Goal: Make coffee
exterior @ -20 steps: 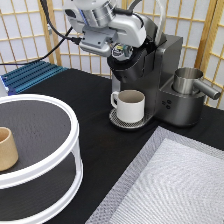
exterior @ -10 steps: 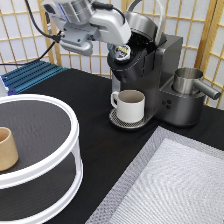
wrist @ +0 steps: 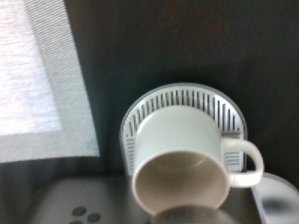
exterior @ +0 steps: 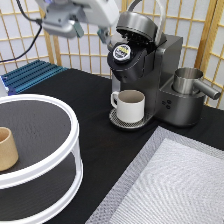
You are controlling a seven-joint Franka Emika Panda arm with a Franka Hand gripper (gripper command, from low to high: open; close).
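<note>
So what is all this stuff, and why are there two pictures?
It's a robot arm making coffee. One picture comes from a camera looking across the table. In it the gripper, the arm's hand, hangs near the top, just left of the coffee maker. It is partly open. The lid is up, and the little pod sits in the slot. A white mug waits underneath. At the left, a tan cup stands on a round shelf. The other picture comes from a camera on the hand, looking down into the mug.
</note>
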